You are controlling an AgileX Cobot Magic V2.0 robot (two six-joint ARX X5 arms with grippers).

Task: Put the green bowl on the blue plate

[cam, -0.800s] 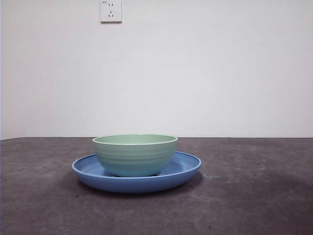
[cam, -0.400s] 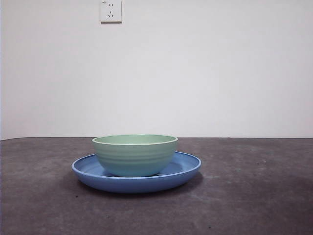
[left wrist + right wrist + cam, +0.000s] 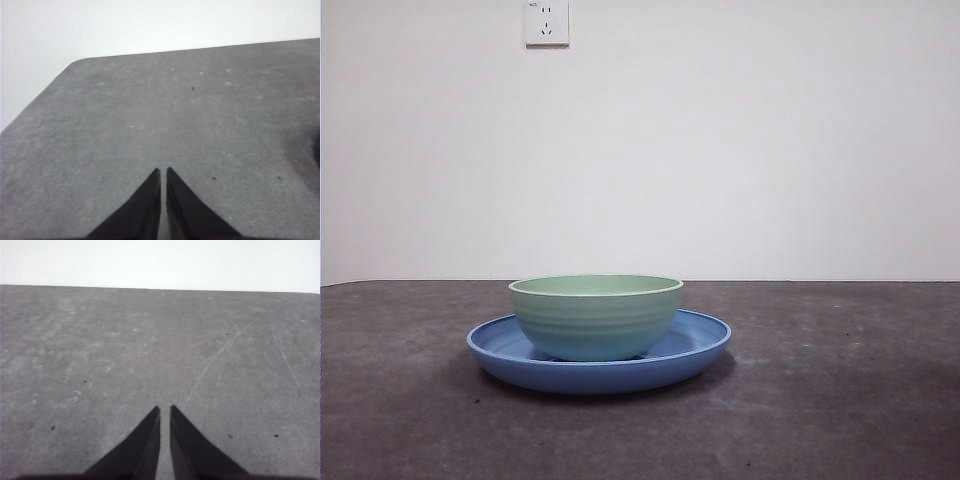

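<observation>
My round, shiny pale green bowl (image 3: 596, 316) sits upright on my wide, shiny blue plate (image 3: 695, 348), well away from my grippers. My left gripper (image 3: 163, 172) and right gripper (image 3: 164, 410) are both pinched together, holding nothing, over the bare dark grey table (image 3: 840, 400). There is open room all around the plate.

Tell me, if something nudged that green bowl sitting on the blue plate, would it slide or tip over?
The green bowl looks glossy and so does the blue plate, so it would probably slide rather than grip. It is wide and fairly low, so tipping seems unlikely. The plate's raised rim might stop it. It looks stiff and possibly breakable. Both grippers, left and right, are elsewhere, shut.
</observation>
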